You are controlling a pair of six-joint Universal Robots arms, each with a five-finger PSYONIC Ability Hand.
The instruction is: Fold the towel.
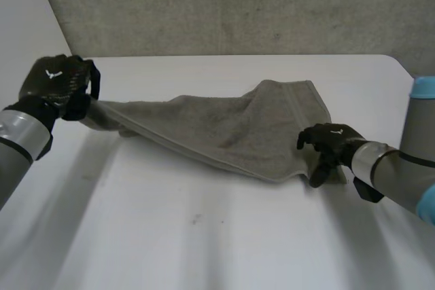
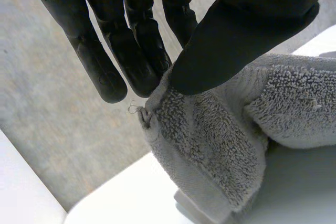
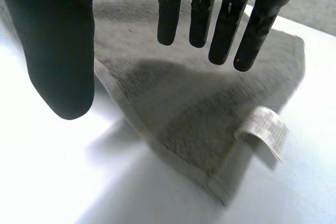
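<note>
1. Towel [image 1: 238,130]: it runs in one long band between my two hands. Its long axis goes from my left hand's grasp across to the corner below my right hand. The end by my right hand lies flat on the table [image 1: 204,236], and the end by my left rises off it.
2. My left hand [image 1: 58,86] pinches a bunched corner of the towel between thumb and fingers and holds it above the table.
3. My right hand [image 1: 332,142] is spread, fingers straight and thumb apart, and grips nothing. It hangs over the towel's near corner, which lies just under and ahead of my fingertips. I cannot tell whether any fingertip touches the cloth.
4. A label [image 3: 268,132] curls up from the towel's edge beside that corner.
5. I judge that the coming move turns on this free corner. It sits directly beneath my right hand and well apart from my left, so my right hand should close on it before both ends carry the fold.
</note>
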